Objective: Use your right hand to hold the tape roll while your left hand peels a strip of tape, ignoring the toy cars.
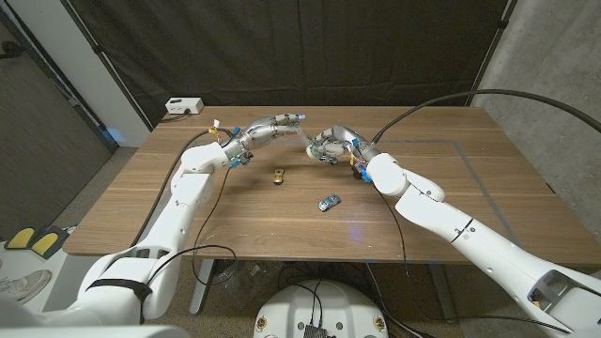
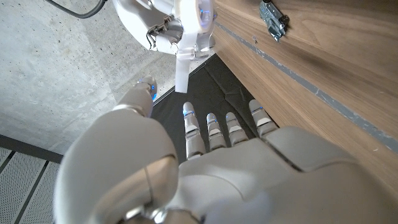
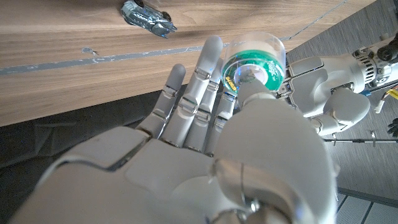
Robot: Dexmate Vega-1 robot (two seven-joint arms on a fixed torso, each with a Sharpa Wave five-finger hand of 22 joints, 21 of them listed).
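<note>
Up above the far middle of the wooden worktop (image 1: 470, 188), the right robot hand (image 1: 331, 145) grips the small clear tape roll with a green core (image 3: 254, 64) between thumb and fingers, off the surface. A short pale strip of tape (image 2: 182, 74) hangs from the roll toward the left robot hand (image 1: 272, 127), which sits just beside it, fingers spread and holding nothing. Seemingly the strip's long axis points at those fingertips (image 2: 191, 112), so the left is nearer for the peel.
</note>
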